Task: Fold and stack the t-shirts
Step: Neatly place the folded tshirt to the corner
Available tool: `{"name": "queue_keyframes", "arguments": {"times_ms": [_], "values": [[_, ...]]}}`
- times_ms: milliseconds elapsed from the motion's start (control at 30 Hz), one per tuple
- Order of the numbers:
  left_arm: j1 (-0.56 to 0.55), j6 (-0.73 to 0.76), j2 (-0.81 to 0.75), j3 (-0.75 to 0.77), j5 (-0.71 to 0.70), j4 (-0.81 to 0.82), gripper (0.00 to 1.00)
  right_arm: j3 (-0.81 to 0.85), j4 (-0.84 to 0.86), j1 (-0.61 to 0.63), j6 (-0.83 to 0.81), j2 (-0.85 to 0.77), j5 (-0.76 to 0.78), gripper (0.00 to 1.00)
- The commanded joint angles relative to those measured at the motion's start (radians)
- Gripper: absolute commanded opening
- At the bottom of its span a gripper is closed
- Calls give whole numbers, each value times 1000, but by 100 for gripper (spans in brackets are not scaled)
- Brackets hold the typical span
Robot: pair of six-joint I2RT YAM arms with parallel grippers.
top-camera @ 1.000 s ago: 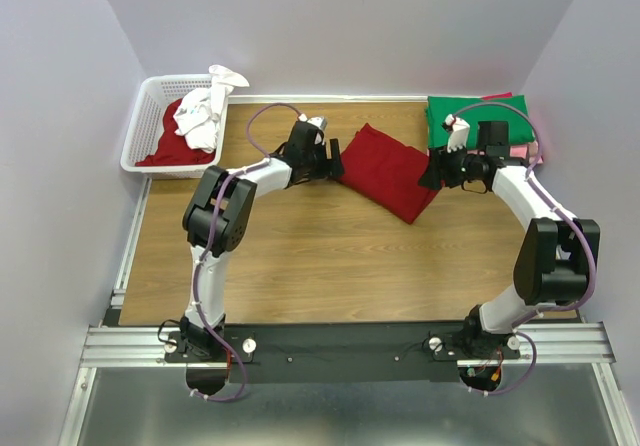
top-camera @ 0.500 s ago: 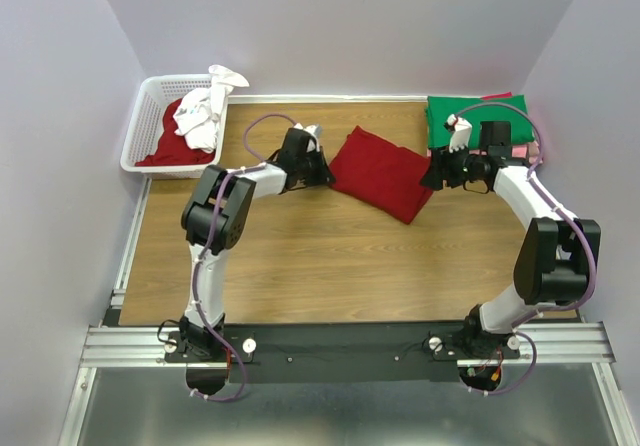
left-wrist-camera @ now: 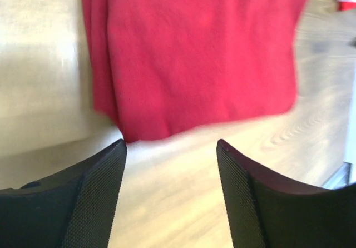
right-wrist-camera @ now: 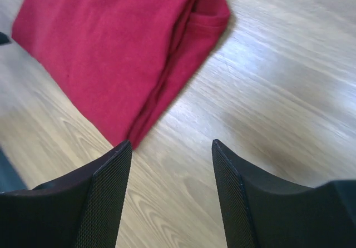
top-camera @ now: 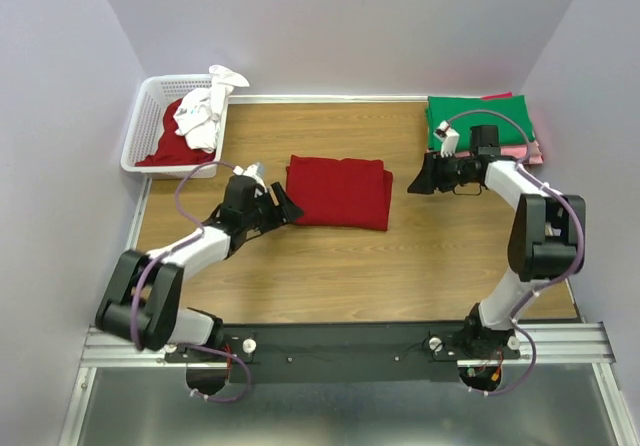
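The folded dark red t-shirt (top-camera: pixel 338 192) lies flat in the middle of the desk (top-camera: pixel 330 266), well apart from the green-topped stack (top-camera: pixel 478 118) at the far right corner. The left gripper (top-camera: pixel 284 209) sits just beside the shirt's near-left corner, jaws spread wide and empty. The right gripper (top-camera: pixel 414 183), equally wide and empty, is clear of its right edge.

Wood-grain table (top-camera: pixel 330 266) had a folded dark red t-shirt (top-camera: pixel 338 192) lying flat around the middle, a green-topped stack of shirts (top-camera: pixel 485 116) in the far right corner, and a white basket (top-camera: pixel 137 131) far left.
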Motion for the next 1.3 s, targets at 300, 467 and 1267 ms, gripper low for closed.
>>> {"name": "queue_keyframes", "arguments": {"times_ms": [300, 467, 1267], "values": [[-3, 152, -389, 121, -210, -240, 74, 274, 4, 202, 223, 264, 123, 82], [-3, 247, -464, 180, -288, -299, 74, 279, 45, 271, 361, 282, 403, 99], [0, 460, -635, 105, -420, -342, 75, 252, 137, 441, 505, 366, 621, 100]]}}
